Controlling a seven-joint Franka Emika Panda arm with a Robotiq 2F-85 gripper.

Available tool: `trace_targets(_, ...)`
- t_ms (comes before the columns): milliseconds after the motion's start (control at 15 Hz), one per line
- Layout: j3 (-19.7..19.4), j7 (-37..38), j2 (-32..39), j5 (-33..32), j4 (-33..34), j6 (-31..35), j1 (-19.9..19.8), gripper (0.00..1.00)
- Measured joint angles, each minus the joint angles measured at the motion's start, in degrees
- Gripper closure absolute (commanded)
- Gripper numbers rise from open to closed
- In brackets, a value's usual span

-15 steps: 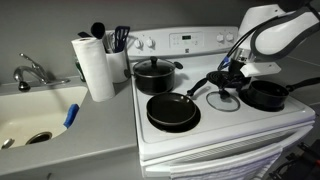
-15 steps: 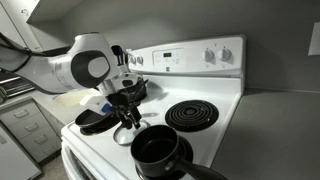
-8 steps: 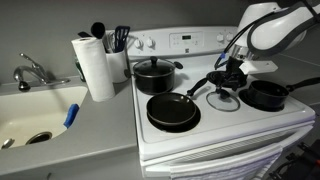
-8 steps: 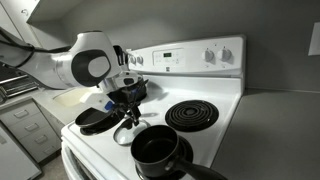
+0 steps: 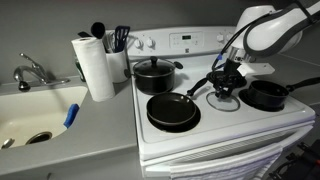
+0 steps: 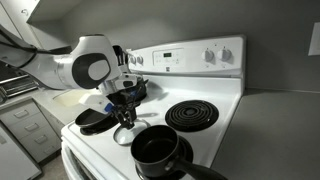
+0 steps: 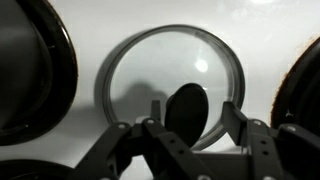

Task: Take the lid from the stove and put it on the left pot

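Note:
The clear glass lid (image 5: pixel 222 99) (image 6: pixel 126 136) lies flat on the white stove (image 5: pixel 215 125) (image 6: pixel 210 90), between the wide frying pan (image 5: pixel 172 111) and the left pot (image 5: pixel 266 95) (image 6: pixel 156 150), a small low black saucepan. My gripper (image 5: pixel 227 85) (image 6: pixel 123 108) hangs straight down over the lid. In the wrist view the lid's metal rim (image 7: pixel 118 70) fills the middle. There my gripper (image 7: pixel 193 112) straddles the black knob (image 7: pixel 187 110), one finger on each side. A narrow gap shows on both sides, so the jaws are half closed and touch nothing.
A taller black lidded pot (image 5: pixel 153 74) stands on the back burner. A bare coil burner (image 6: pixel 192 114) lies beside the saucepan. A paper towel roll (image 5: pixel 96 66), a utensil holder (image 5: pixel 120 55) and a sink (image 5: pixel 35 115) lie off to one side of the stove. Dark pan edges (image 7: pixel 30 70) (image 7: pixel 305 95) flank the lid.
My gripper has sunk a little toward the lid and its fingers have drawn inward around the knob. The lid and the pots have not moved.

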Motion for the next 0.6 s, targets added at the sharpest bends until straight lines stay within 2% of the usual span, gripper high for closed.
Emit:
trace_targets(133, 0.13, -0.01, 0.18, 0.26, 0.0, 0.0, 0.21, 0.53)
trace_targets(267, 0.17, -0.01, 0.2, 0.38, 0.0, 0.0, 0.23, 0.47)
trace_targets(333, 0.17, -0.01, 0.2, 0.38, 0.0, 0.0, 0.23, 0.51)
trace_targets(400, 0.17, -0.01, 0.22, 0.38, -0.01, 0.0, 0.2, 0.72)
trace_targets(467, 0.14, -0.01, 0.26, 0.38, -0.01, 0.0, 0.16, 0.73)
trace_targets(600, 0.07, -0.01, 0.38, 0.38, -0.01, 0.0, 0.1, 0.85)
